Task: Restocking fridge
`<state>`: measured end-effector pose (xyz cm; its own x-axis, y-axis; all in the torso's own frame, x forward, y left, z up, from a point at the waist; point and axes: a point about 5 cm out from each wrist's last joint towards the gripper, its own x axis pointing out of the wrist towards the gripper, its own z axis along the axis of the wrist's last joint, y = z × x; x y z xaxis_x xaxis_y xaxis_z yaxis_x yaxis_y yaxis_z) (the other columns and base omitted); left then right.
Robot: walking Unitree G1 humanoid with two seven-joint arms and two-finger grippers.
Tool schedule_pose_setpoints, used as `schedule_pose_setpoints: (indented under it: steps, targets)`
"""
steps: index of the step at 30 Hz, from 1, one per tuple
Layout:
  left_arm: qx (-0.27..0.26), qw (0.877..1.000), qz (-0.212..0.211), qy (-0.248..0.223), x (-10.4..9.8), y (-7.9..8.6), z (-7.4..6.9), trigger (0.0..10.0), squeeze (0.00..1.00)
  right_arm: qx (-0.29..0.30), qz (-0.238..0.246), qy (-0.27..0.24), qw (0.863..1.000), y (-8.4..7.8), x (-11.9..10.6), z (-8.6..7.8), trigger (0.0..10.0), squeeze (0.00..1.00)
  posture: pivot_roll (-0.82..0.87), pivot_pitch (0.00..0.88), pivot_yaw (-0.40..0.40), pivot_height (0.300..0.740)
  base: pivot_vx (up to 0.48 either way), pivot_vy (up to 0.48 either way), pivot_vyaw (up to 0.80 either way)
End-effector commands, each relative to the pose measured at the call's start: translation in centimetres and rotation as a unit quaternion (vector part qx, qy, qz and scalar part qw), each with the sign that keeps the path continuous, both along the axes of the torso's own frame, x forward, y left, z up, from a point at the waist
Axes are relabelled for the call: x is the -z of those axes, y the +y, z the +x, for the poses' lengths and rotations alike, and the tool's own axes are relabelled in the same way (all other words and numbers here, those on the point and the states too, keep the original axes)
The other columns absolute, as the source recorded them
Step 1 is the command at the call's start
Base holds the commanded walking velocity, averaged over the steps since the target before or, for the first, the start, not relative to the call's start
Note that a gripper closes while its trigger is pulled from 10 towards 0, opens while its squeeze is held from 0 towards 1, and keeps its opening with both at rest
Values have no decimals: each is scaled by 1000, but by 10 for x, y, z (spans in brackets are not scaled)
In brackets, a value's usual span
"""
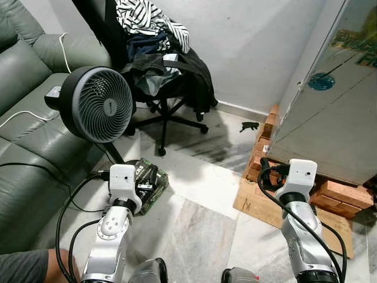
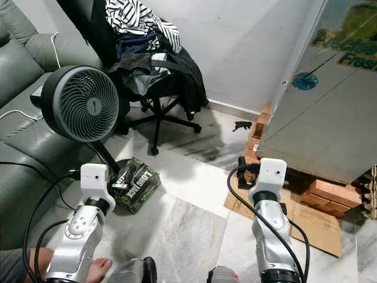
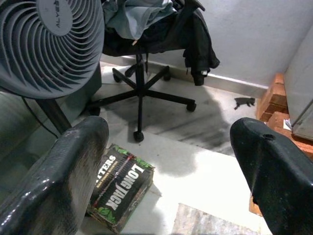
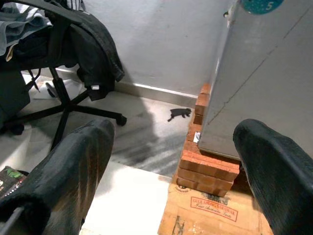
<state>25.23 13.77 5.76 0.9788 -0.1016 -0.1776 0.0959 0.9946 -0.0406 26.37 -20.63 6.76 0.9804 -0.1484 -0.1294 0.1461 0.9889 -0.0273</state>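
Jaws wide and empty on both arms. Head views: the Long Jack carton (image 2: 136, 186) lies on the floor beside the fan (image 1: 96, 104), well apart from the fridge (image 1: 330, 112) raised on bricks (image 2: 327, 193). Left wrist: left gripper (image 3: 171, 176) points forward, nearly level and at rest, with the carton off to the lower left. Right wrist: right gripper (image 4: 171, 171) faces the fridge's base.

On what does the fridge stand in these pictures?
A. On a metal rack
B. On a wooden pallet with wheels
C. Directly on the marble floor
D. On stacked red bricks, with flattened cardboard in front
D: the fridge rests on stacked red bricks, and flattened cardboard lies on the floor in front of them.
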Motion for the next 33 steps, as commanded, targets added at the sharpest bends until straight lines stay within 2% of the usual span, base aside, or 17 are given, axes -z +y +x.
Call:
schedule_pose_setpoints:
  steps: [1,33]
  targets:
    - [1,1000,5,5,3,1,-2,10000,0,3,3,-2,1000,-2,-1,0,10000,0,-56,92,63,740,0,0,0]
    - [7,1000,4,6,4,0,-3,10000,0,6,3,-1,1000,-1,0,-2,10000,0,-59,101,66,740,0,0,0]
